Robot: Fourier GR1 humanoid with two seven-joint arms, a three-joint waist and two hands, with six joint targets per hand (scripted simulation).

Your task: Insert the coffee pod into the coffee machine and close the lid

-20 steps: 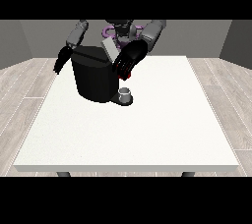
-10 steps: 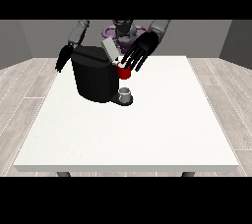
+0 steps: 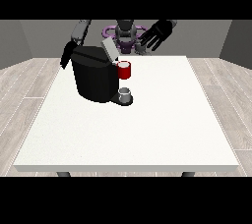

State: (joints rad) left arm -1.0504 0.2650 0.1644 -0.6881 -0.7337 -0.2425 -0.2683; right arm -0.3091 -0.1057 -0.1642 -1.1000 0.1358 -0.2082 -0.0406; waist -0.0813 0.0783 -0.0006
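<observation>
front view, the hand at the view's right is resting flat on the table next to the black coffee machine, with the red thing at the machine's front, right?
Not quite. In the front view the hand at the view's right is raised in the air above the table's far edge, fingers spread, touching nothing. The rest holds: the coffee machine is black, with a red thing at the machine at its front.

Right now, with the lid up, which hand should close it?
Probably its left, the hand at the view's right: open, raised, on the lid side. The other hand hangs low beside the machine.
</observation>
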